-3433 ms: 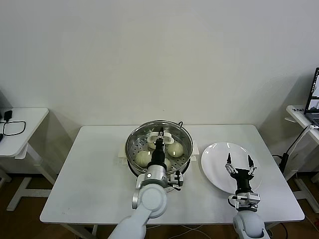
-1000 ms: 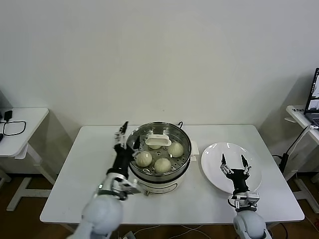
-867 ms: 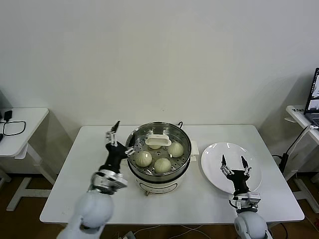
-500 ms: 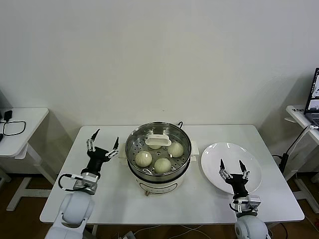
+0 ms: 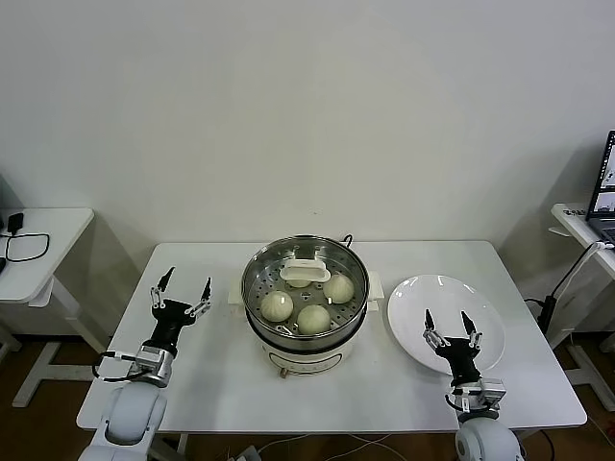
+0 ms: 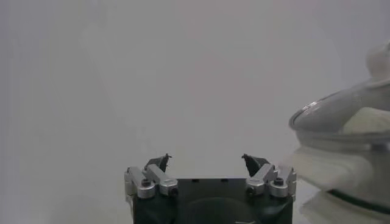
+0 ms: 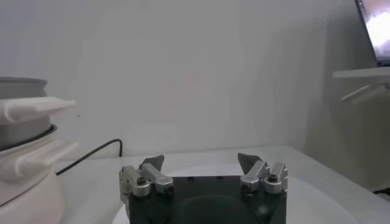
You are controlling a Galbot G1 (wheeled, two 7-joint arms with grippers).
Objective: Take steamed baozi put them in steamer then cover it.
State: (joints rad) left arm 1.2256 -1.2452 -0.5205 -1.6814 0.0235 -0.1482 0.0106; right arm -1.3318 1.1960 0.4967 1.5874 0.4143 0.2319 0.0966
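The steamer (image 5: 253,291) stands mid-table on its white cooker base (image 5: 307,357). The clear glass cover (image 5: 306,270) with the white handle lies on top of it. Through the glass show several cream baozi (image 5: 277,305), one partly under the handle. My left gripper (image 5: 181,294) is open and empty, left of the steamer and apart from it. Its wrist view has the gripper (image 6: 207,159) low and the cover's edge (image 6: 341,112) off to one side. My right gripper (image 5: 452,327) hangs open and empty over the white plate (image 5: 413,305). In its wrist view the right gripper (image 7: 201,159) has the steamer (image 7: 21,119) to one side.
The empty white plate (image 7: 311,182) lies right of the cooker. A black cable (image 7: 91,152) runs behind the cooker. A side table (image 5: 38,250) with a black cord stands at the far left, and a desk with a laptop (image 5: 603,192) at the far right.
My left gripper has swung away from the cover's handle, out to the left and toward the table's front. The right gripper has sunk slightly over the plate.
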